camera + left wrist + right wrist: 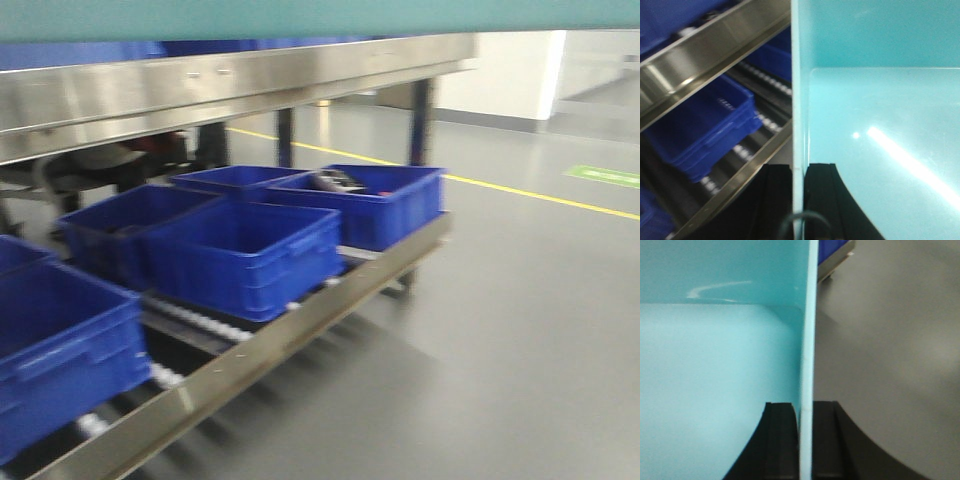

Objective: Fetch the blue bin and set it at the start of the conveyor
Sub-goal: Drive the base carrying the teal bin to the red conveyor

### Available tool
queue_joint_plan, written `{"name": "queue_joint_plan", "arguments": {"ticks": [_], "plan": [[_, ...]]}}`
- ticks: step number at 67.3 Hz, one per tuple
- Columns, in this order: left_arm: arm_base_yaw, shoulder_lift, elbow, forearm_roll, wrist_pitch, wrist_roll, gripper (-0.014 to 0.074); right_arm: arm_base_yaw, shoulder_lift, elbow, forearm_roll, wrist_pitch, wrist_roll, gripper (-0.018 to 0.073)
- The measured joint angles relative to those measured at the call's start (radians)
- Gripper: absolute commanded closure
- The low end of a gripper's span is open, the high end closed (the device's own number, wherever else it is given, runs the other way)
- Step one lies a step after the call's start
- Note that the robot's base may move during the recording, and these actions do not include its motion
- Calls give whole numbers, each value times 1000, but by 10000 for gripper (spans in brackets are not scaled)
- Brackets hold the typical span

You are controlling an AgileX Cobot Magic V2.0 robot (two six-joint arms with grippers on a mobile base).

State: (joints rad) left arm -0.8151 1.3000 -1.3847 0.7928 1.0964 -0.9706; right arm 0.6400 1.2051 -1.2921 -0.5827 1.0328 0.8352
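Observation:
The pale turquoise blue bin (880, 150) is held up between both arms. My left gripper (799, 172) is shut on the bin's left wall, one black finger inside and one outside. On the opposite side, my right gripper (806, 410) is shut on the right wall (807, 340) the same way. In the front view only the bin's teal edge (300, 18) shows as a band along the top. The bin's inside (705, 380) looks empty. The conveyor start is out of view.
A stainless-steel shelf rail (220, 85) runs across the upper left. Below it, several dark royal-blue bins (245, 250) stand on a roller rack with a steel front rail (300, 325). Grey floor (520, 330) with a yellow line (540, 195) lies to the right.

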Motion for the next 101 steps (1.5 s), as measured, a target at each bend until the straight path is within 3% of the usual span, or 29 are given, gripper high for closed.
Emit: {"name": "queue_joint_plan", "arguments": {"ticks": [101], "plan": [[-2, 0, 0, 2, 0, 0, 708, 0, -1, 0, 0, 0, 0, 724]]}}
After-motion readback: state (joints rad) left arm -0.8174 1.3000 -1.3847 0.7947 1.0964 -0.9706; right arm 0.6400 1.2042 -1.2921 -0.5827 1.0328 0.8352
